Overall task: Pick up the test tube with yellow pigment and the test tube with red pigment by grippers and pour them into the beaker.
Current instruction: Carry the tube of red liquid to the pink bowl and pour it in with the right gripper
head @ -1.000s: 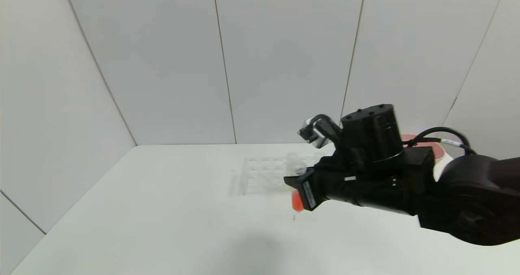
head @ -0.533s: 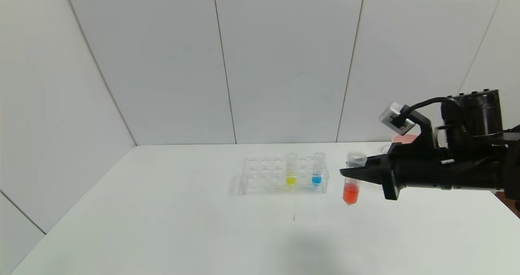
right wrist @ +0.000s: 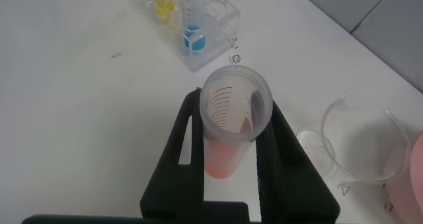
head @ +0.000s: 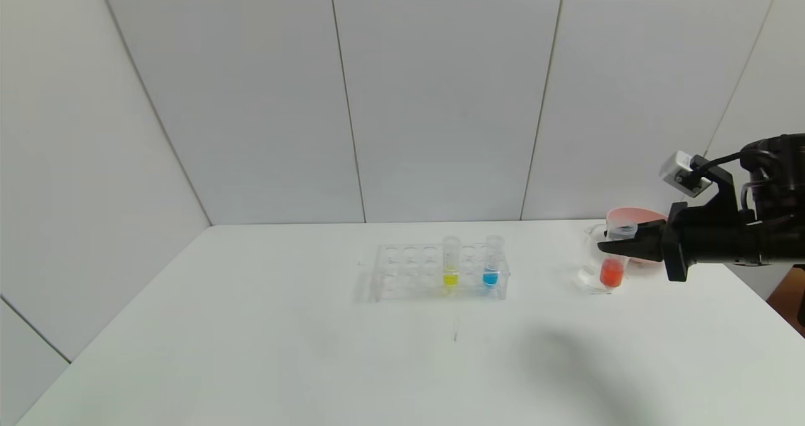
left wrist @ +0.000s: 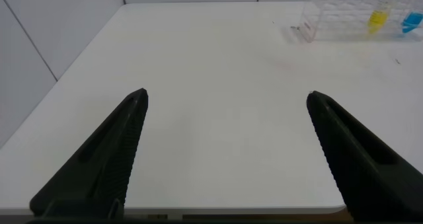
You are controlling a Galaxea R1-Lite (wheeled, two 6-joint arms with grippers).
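My right gripper point(head: 619, 245) is shut on the red pigment test tube point(head: 611, 270) and holds it upright above the table, just in front of the clear beaker point(head: 588, 253). In the right wrist view the tube point(right wrist: 234, 112) sits between the two fingers, with the beaker point(right wrist: 360, 145) close beside it. The yellow pigment test tube point(head: 450, 265) stands in the clear rack point(head: 409, 272); it also shows in the right wrist view point(right wrist: 163, 2). My left gripper point(left wrist: 227, 98) is open and empty over bare table near the front edge, out of the head view.
A blue-liquid tube point(head: 491, 265) stands in the rack next to the yellow one. A pink bowl point(head: 632, 215) sits behind the beaker near the table's right edge. The white table point(head: 251, 325) stretches left of the rack.
My right arm has carried the red tube from in front of the rack rightward to the beaker. The rack, the yellow tube and the blue tube have come back into full view.
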